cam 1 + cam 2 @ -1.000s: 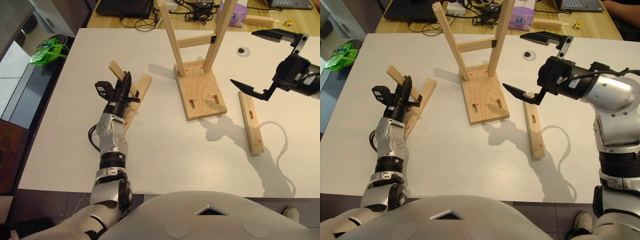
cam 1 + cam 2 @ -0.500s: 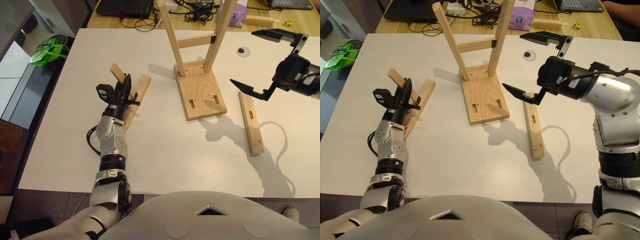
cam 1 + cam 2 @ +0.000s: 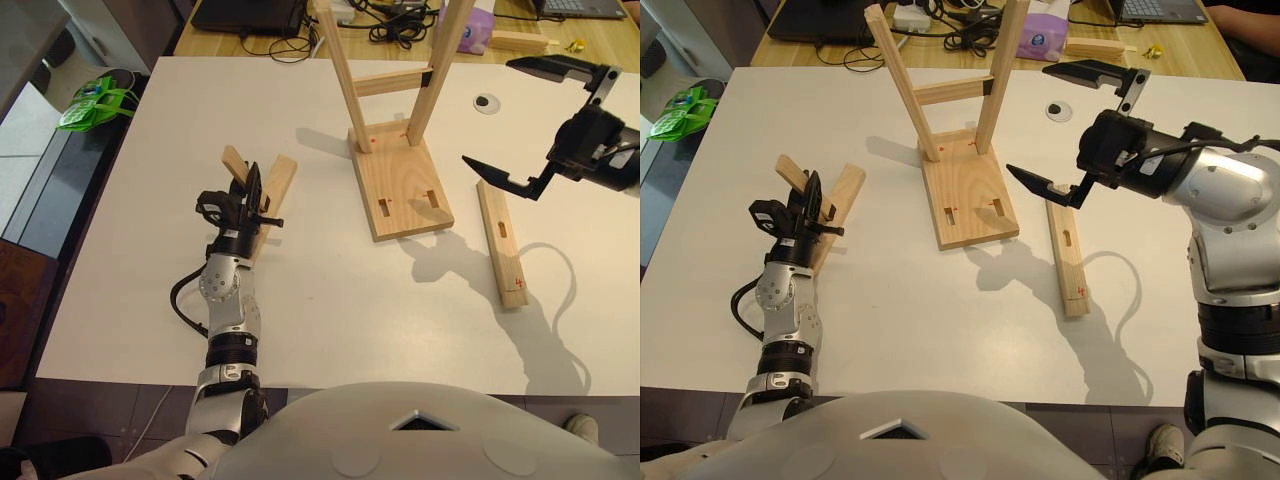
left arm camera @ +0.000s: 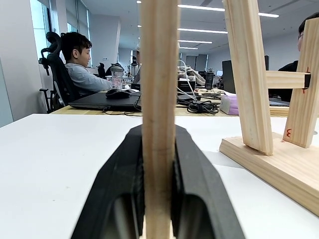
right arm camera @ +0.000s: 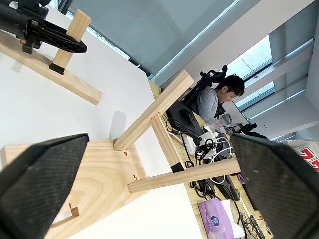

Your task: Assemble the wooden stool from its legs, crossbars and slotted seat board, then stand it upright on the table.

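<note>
Stool parts are spread out over the white table (image 3: 330,320). Far left, the left gripper (image 3: 248,200) sits low at the table, clamped on a short crossbar (image 3: 233,162). The wrist view shows the wood pinched tight between both black fingers (image 4: 197,174). That crossbar sticks out at an angle from the left-hand leg (image 3: 279,178), which lies flat. It looks plugged into the leg, but the joint is hidden behind the gripper, so I can't say for sure.

In the middle, the seat board (image 3: 405,190) lies flat on the table. Two upright legs (image 3: 343,75) rise from its far end, joined by an upper crossbar (image 3: 390,82). The two slots at its near end have nothing in them.

Just right of the board, a slotted leg (image 3: 499,240) lies loose on the table. The right gripper (image 3: 488,113) hangs in the air above that leg's far end with its jaws spread wide and nothing in them. A small white googly eye sits on the table beyond it.
</note>
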You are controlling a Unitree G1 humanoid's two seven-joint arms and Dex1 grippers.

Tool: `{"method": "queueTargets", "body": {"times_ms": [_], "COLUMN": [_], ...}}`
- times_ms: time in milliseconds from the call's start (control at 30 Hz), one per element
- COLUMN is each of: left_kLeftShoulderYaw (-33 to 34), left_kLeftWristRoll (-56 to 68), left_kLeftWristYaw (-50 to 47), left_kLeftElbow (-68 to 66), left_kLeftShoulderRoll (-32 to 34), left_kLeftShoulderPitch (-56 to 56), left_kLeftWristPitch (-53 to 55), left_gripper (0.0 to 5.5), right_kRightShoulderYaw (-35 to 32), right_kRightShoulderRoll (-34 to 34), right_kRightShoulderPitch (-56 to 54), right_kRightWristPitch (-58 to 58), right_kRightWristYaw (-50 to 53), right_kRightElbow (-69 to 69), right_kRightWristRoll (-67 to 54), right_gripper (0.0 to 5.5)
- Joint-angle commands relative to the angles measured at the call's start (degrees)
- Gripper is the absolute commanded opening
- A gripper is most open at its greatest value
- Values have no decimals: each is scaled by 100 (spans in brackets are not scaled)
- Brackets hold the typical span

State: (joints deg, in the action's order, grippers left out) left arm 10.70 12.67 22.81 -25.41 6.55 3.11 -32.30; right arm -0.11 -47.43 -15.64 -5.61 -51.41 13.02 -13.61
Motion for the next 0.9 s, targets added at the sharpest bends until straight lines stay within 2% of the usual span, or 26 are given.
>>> {"method": "queueTargets", "body": {"times_ms": [33, 367, 700, 900], "left_kLeftShoulderYaw": [-50, -84, 155, 898], "left_kLeftWristRoll": [-62, 563, 379, 1777], "left_kLeftWristYaw": [131, 1472, 993, 1382], "left_kLeftElbow": [-406, -1059, -1598, -2023], "left_kLeftShoulderRoll": [145, 645, 716, 331], "left_kLeftShoulderPitch": [-66, 142, 91, 101], "left_kLeftWristPitch": [130, 641, -7, 927], "left_gripper": [41, 41, 41, 41], "right_kRightShoulderYaw": [-39, -34, 9, 66], "right_kRightShoulderRoll": [15, 24, 102, 168], "right_kRightShoulderPitch": [-17, -62, -108, -338], "right_kRightWristPitch": [21, 26, 31, -4], "right_kRightWristYaw": [-75, -145, -188, -295], "right_kRightElbow": [39, 32, 39, -110], "right_kRightWristRoll": [24, -5, 11, 26], "right_gripper": [540, 540, 540, 540]}}
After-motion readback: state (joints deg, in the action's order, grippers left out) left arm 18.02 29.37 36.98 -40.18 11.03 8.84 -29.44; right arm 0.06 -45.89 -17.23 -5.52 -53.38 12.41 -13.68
